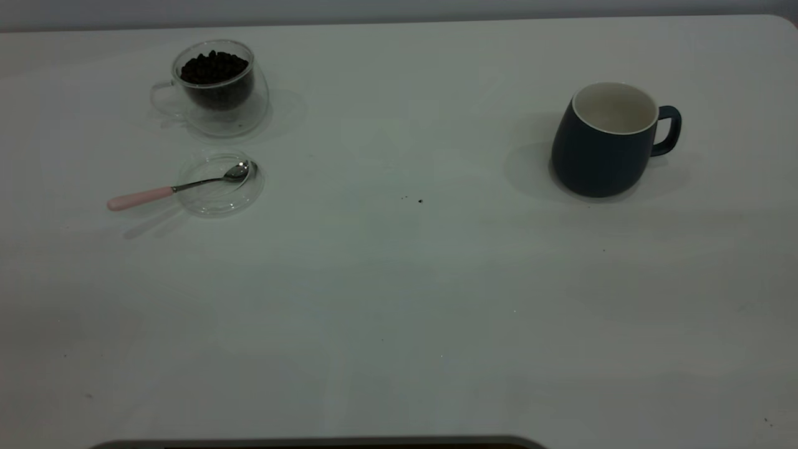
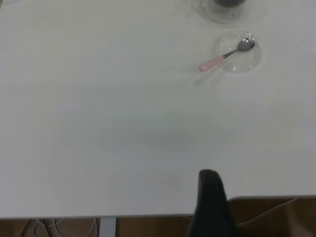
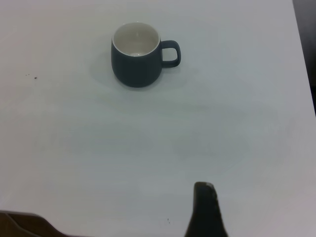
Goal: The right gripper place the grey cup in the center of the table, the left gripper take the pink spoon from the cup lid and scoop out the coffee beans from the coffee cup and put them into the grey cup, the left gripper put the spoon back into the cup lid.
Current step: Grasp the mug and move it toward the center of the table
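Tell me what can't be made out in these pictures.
- Left gripper: left wrist view shows one dark piece cut by the picture's edge; open or shut unclear.
- Right gripper: same in the right wrist view.
- Both arms: outside the exterior view.
- Coffee cup: cropped in the left wrist view.
- Specks on the table: too small to identify.

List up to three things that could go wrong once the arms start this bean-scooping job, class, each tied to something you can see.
1. The pink spoon lies low, bowl on the cup lid, handle over the rim: a pinch may tip the lid or flick the spoon.
2. The coffee cup holds coffee beans heaped near its rim, so scooping may spill them.
3. The grey cup has a rounded body, which could slip when gripped.
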